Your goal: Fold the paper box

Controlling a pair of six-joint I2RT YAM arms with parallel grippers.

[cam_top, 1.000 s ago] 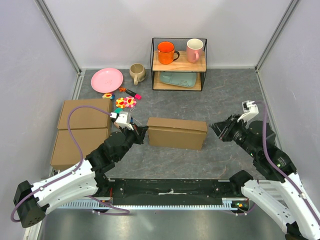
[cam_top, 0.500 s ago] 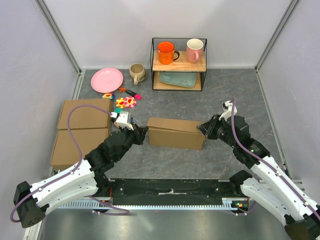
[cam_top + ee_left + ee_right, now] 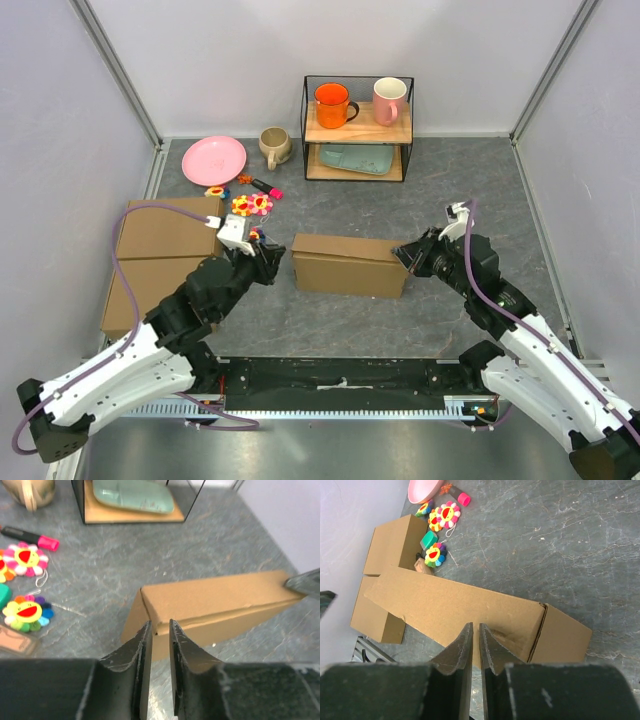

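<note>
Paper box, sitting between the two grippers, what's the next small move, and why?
Probably nudge the left gripper back to the left end of the paper box: a dark seam shows there, so that flap may not be seated. The left gripper sits just off the left end, holding nothing.

the right gripper (image 3: 475,630), its fingers a narrow gap apart, is at the paper box (image 3: 445,605); flower toys (image 3: 442,515) lie beyond the box.

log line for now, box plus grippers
paper box: closed | left gripper: slightly open, off left end | right gripper: at right end, grip unclear
</note>
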